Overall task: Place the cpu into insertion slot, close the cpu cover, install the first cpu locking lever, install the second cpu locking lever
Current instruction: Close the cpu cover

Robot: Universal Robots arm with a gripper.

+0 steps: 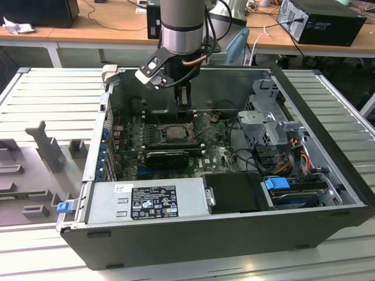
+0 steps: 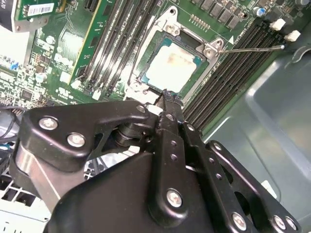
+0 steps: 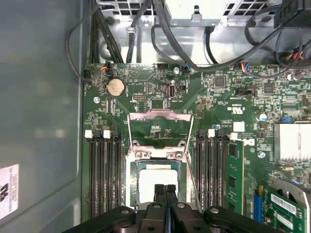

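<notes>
On the exterior view's left, slatted grey worktop; next, the open computer case, with the claw low inside it over the motherboard. Pinched narrow, tips pressed together, gripping nothing. In the first wrist view, just ahead of those tips and below them: the cpu, flat and square in the insertion slot. Past the chip, on the side away from the claw: the cpu cover, swung open off the slot, not yet closed.

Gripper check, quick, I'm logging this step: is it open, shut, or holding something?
Gripper: shut, holding nothing, poised over the chip.
</notes>
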